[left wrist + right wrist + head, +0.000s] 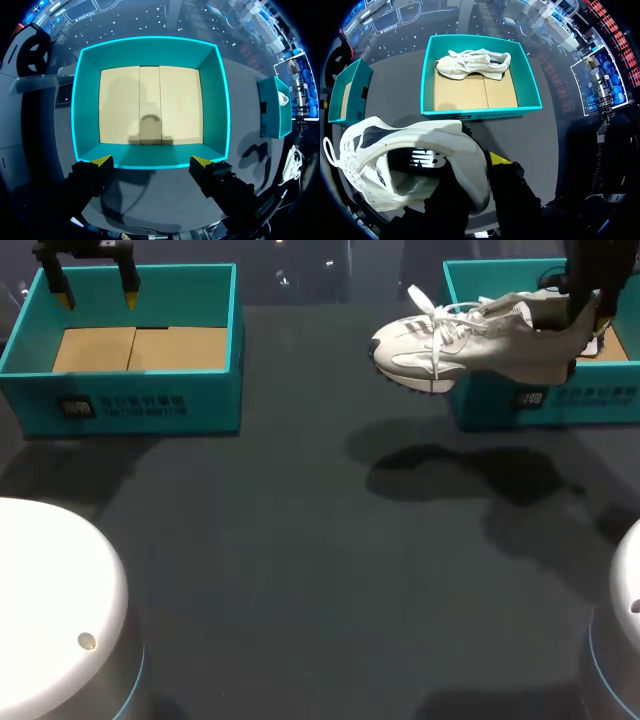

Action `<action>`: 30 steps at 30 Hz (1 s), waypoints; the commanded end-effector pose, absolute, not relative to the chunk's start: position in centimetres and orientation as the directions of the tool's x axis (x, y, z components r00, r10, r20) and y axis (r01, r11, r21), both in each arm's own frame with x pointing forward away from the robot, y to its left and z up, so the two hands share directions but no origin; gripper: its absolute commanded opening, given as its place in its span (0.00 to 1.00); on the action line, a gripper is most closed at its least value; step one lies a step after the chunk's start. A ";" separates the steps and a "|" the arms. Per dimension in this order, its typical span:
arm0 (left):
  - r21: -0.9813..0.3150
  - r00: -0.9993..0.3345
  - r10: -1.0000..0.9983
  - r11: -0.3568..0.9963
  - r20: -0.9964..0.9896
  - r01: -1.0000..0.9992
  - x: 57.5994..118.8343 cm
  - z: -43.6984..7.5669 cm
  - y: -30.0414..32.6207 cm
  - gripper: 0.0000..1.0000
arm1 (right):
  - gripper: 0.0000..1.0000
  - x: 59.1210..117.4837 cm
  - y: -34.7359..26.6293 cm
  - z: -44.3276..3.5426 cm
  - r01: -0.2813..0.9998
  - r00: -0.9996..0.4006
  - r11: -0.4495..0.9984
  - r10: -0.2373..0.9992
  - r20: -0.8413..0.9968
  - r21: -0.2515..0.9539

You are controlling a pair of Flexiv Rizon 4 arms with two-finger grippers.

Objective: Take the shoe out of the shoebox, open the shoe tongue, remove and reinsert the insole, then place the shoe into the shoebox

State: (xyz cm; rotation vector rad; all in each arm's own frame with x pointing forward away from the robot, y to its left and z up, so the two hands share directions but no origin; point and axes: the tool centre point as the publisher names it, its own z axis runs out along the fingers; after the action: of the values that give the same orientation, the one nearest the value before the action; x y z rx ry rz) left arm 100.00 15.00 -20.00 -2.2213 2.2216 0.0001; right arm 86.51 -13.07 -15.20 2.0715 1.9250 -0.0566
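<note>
The dark grey table (300, 570) fills the head view. The area right of its centre carries the dark shadow (450, 470) of the lifted shoe. Two white rounded arm bases (50, 610) close off the lower left and lower right corners.

An open teal cardboard shoebox (150, 405) sits at upper left, walls upright, its tan cardboard floor in full view. A second teal shoebox (490, 405) sits at upper right and runs off the right edge. A wide lane of table separates the two boxes. Inside the second box, along one long wall, lies a white laced sneaker (472, 64).

The task's white sneaker with loose laces (470, 340) hangs in the air at upper right. Its toe points left, out past the second box's left wall and over the table, and its heel is above the box. The right gripper (470, 172) pinches the heel wall, with one yellow-tipped finger (497, 159) outside it and the other hidden by the shoe. The left gripper (97, 295) hangs over the upper-left box, fingers spread wide, touching nothing.
</note>
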 end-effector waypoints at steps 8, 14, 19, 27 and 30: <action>0.000 0.000 -1.000 0.000 0.000 -1.000 100.0 -20.0 15.0 1.00 | 0.00 78.1 -6.3 -18.3 0.972 0.084 -0.012 0.950 -0.300 0.234; 0.000 0.000 -1.000 0.000 0.000 -1.000 100.0 -20.0 15.0 1.00 | 0.00 75.1 -3.4 -20.9 0.973 0.067 0.009 0.944 -0.323 0.230; 0.000 0.000 -1.000 0.000 0.000 -1.000 100.0 -20.0 15.0 1.00 | 0.00 74.3 -2.9 -21.7 0.977 0.048 0.030 0.933 -0.356 0.212; 0.000 0.000 -1.000 0.000 0.000 -1.000 100.0 -20.0 15.0 1.00 | 0.00 74.3 -2.9 -21.7 0.977 0.048 0.030 0.933 -0.356 0.212; 0.000 0.000 -1.000 0.000 0.000 -1.000 100.0 -20.0 15.0 1.00 | 0.00 74.0 -2.3 -22.1 0.974 0.052 0.028 0.939 -0.341 0.224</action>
State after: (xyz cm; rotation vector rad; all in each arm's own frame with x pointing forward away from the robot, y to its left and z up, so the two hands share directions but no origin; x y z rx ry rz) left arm 100.00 15.00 -20.00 -2.2212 2.2217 0.0001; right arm 74.25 -2.82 -21.72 1.9360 1.9188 -0.1426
